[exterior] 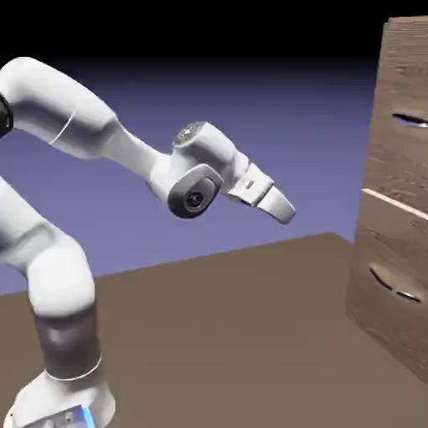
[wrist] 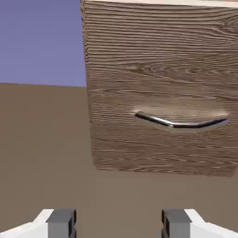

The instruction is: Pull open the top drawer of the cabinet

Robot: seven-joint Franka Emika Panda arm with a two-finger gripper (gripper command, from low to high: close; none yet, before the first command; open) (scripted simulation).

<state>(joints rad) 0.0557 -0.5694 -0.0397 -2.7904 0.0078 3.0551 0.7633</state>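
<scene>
The cabinet (exterior: 393, 234) is a tall brown wood-grain box at the exterior view's right edge. Its top drawer (exterior: 401, 92) carries a thin silver handle (exterior: 410, 119); the lower drawer (exterior: 389, 309) has its own handle (exterior: 393, 286). My gripper (exterior: 287, 213) hangs in mid-air well to the left of the cabinet, tilted down toward it and touching nothing. The hand view shows the lower drawer (wrist: 158, 69) with its curved handle (wrist: 181, 122), still some way ahead. My gripper (wrist: 118, 225) is open there, with nothing between the grey fingertips (wrist: 60, 222). The top drawer is outside the hand view.
The brown table (exterior: 234, 334) stretches between the robot's base and the cabinet. A pale seam (exterior: 393, 203) separates the two drawer fronts. The white arm rises from the exterior view's lower left.
</scene>
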